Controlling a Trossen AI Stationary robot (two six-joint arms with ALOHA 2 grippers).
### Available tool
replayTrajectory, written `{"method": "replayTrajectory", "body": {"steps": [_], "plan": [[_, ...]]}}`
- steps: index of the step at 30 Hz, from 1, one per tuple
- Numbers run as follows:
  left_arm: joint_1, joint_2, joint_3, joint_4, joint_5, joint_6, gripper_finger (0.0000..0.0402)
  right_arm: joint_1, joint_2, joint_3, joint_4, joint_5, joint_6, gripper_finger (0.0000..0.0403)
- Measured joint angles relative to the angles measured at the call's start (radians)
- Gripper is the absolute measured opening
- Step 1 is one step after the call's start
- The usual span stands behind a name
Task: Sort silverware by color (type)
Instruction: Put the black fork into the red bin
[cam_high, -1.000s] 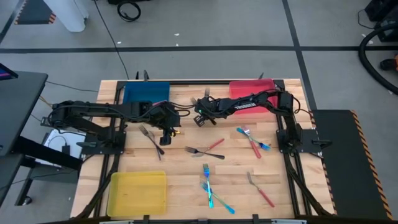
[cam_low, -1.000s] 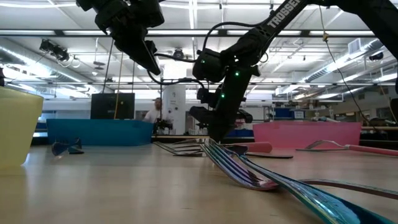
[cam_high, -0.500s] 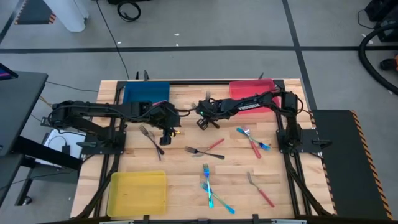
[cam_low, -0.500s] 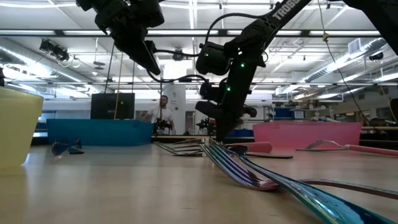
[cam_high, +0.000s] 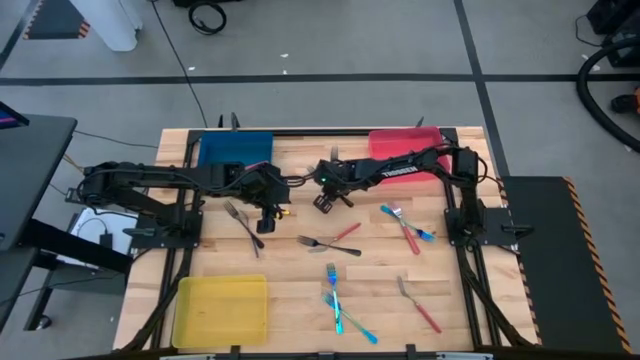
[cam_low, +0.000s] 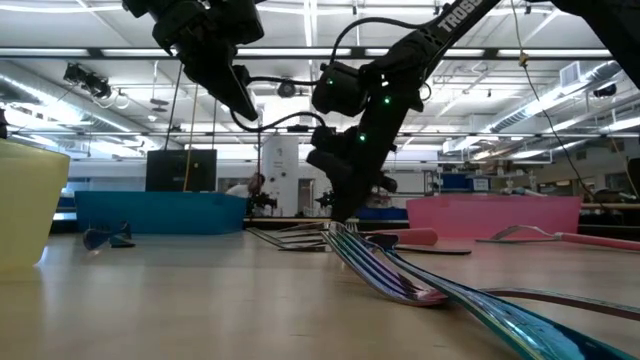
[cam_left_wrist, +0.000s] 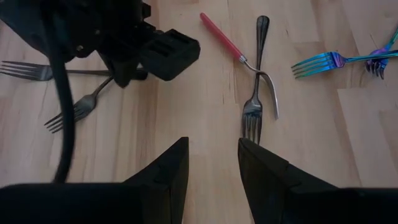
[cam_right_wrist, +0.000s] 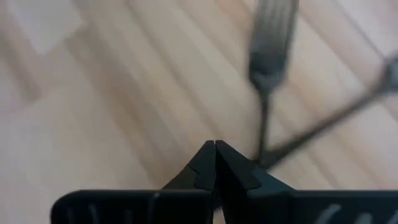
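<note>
Seeing grey forks (cam_left_wrist: 252, 102) lying flat on my tabletop (cam_high: 300, 300), right gripper (cam_high: 322, 202) fingers together above them, left gripper (cam_high: 268, 215) fingers apart, empty.

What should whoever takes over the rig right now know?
Left gripper: open, empty, above bare wood near a grey fork crossing a red one.
Right gripper: shut, empty, table centre, over grey forks.
Trays: blue, red, yellow; no cutlery visible in them.
Blue forks and more red ones lie loose on the table.
Done: nothing visibly sorted. Left: all of it.
</note>
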Motion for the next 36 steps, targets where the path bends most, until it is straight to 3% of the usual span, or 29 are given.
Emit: {"method": "replayTrajectory", "body": {"steps": [10, 16, 36], "plan": [[0.000, 0.000, 0.000, 0.003, 0.003, 0.001, 0.0137, -0.024, 0.000, 0.002, 0.029, 0.053, -0.131, 0.0088], [0.000, 0.000, 0.000, 0.002, 0.003, 0.001, 0.0137, -0.045, -0.001, 0.003, 0.029, 0.043, -0.090, 0.0121], [0.000, 0.000, 0.000, 0.002, 0.003, 0.001, 0.0137, -0.048, 0.037, -0.043, 0.106, 0.025, -0.057, 0.0126]]}}
